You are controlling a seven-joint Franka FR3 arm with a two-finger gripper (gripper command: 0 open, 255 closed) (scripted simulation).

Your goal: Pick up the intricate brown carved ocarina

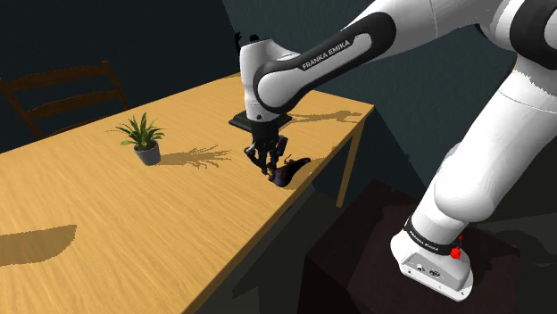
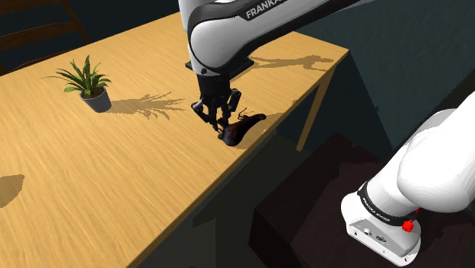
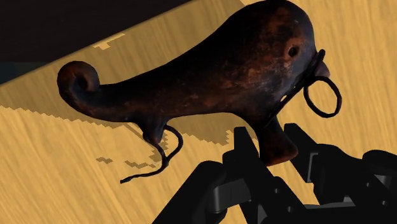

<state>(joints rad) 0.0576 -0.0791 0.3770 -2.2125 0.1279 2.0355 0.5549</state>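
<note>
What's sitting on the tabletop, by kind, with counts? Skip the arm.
ocarina, dark brown: 1
potted plant: 1
flat black object: 1
Total: 3

The setting is a home dining area. A long wooden counter (image 1: pixel 107 232) carries a small potted plant (image 1: pixel 143 138). A dark wooden chair (image 1: pixel 62 94) stands behind it, against dark walls.
</note>
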